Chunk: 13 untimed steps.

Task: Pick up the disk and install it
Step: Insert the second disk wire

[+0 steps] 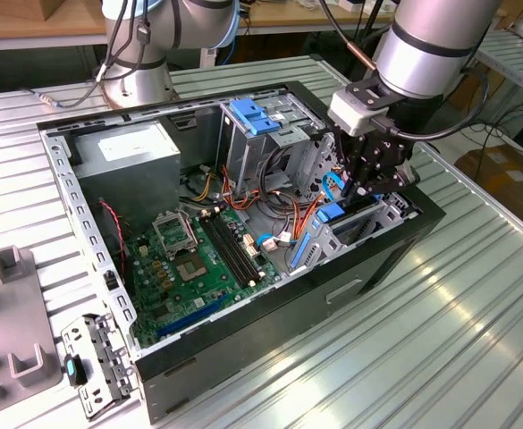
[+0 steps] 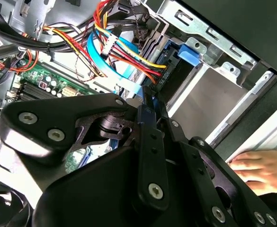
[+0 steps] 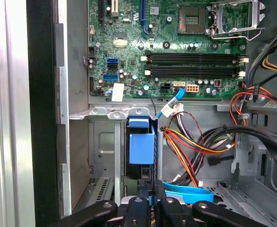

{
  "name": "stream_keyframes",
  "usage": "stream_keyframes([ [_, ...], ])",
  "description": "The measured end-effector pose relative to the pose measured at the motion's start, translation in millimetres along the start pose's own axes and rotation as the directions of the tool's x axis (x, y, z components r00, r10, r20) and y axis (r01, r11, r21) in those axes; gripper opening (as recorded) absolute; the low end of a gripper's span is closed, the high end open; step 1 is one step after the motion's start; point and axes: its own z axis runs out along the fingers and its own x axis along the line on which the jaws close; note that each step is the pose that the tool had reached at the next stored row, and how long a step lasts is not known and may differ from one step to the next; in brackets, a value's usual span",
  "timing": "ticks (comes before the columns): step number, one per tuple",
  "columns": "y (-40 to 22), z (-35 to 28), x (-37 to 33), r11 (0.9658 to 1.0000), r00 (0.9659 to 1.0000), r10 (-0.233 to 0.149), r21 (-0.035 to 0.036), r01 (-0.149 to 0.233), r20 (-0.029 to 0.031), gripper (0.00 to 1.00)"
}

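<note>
Right of centre in the exterior view, the tool (image 1: pixel 366 183) reaches into the open computer case (image 1: pixel 91 232), fingers together on the disk (image 3: pixel 141 147), standing edge-up and seemingly partly seated in its bay.

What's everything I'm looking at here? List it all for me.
Computer case: one, black, open on the slatted metal table.
Motherboard: one, green, on the case floor.
Power supply box: one, grey with white sticker, at the case's far corner.
Drive cage latch: one, blue, atop the grey cage.
Cable bundle: red, orange, yellow and black wires beside the drive bay.
Disk: one, blue rail end showing, standing in the bay below the gripper.
Loose bracket: one, grey, on the table by the case corner.
Person's hand: one, resting by the case edge.
Gripper: one, black, over the bay.
</note>
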Motion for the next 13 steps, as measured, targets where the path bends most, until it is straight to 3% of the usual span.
stream_keyframes([
  [6, 0.0, 0.0, 0.0, 1.0000, 1.0000, 0.000, 0.0001, 0.000, 0.0004, 0.17],
  [7, -0.2, -2.2, 0.0, 1.0000, 1.0000, 0.000, 0.0001, 0.000, 0.0006, 0.24],
  [9, -1.0, -11.7, 0.1, 1.0000, 1.0000, 0.000, 0.0001, 0.000, 0.0004, 0.24],
  [13, -1.2, -13.9, 0.1, 1.0000, 1.0000, 0.000, 0.0001, 0.000, 0.0006, 0.24],
])
